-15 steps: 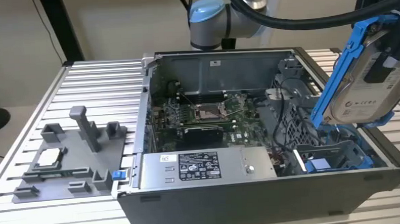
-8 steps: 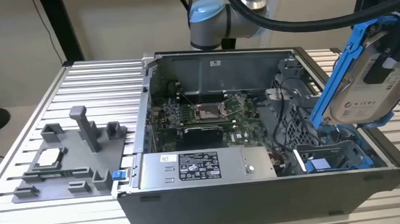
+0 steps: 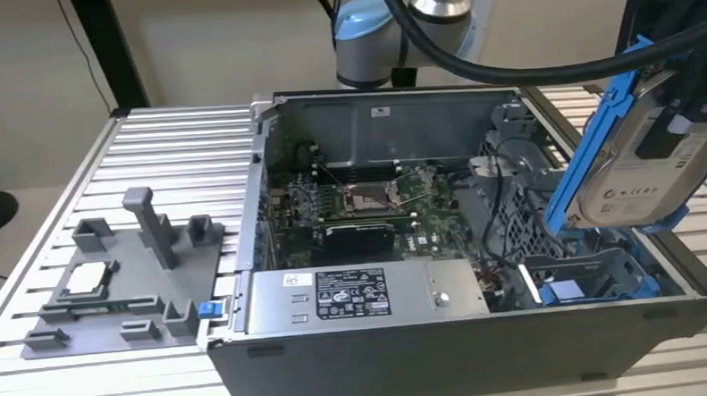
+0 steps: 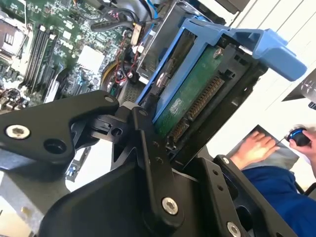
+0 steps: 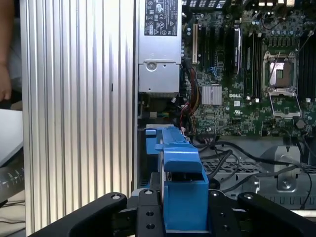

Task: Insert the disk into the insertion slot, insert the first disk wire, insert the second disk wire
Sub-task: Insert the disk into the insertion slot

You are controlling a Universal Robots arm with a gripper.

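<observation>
In the exterior view my gripper (image 3: 675, 130) is shut on the disk (image 3: 639, 172), a silver drive with a white label in a bright blue carrier. The disk hangs tilted in the air above the exterior view's right side of the open computer case (image 3: 456, 346). The grey perforated drive cage with the insertion slot (image 3: 517, 186) lies below and toward the exterior view's left of it. In the second wrist view the black fingers (image 4: 148, 148) clamp the disk (image 4: 190, 96), whose green circuit board faces the camera. In the first wrist view the blue carrier (image 5: 180, 182) sits between the gripper's arms, above black cables (image 5: 232, 158).
Another blue-ended tray (image 3: 578, 287) sits low in the case by its front wall. The power supply (image 3: 352, 296) and motherboard (image 3: 366, 202) fill the case's middle. A grey fixture (image 3: 118, 280) stands on the ribbed table. A person's hand (image 4: 254, 148) rests beyond the table edge.
</observation>
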